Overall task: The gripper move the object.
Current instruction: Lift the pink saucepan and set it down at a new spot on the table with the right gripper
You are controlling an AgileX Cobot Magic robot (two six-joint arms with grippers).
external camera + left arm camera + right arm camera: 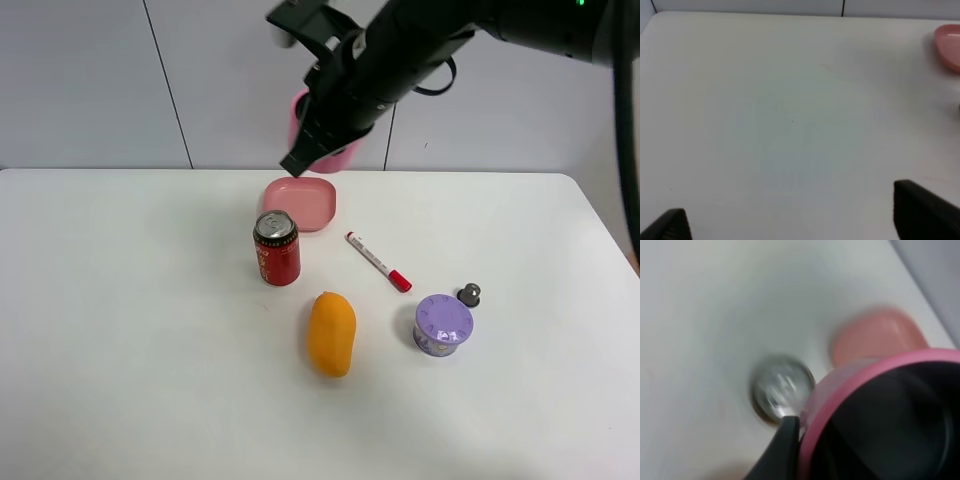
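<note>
My right gripper [318,140], a black claw on a black arm reaching in from the upper right, is shut on the rim of the pink cup [298,112]. It holds the cup in the air above the flat pink dish [300,203] and the red can [277,248]. In the right wrist view the cup's pink rim and dark inside [880,425] fill the corner, with one black finger [782,450] outside the rim. My left gripper [790,215] is open over bare table, out of the exterior view.
On the white table [120,300] lie an orange mango [331,333], a white marker with a red cap [378,260], a purple lidded jar [443,324] and a small grey piece [469,294]. The can top [782,387] and the pink dish [875,335] show blurred below the cup.
</note>
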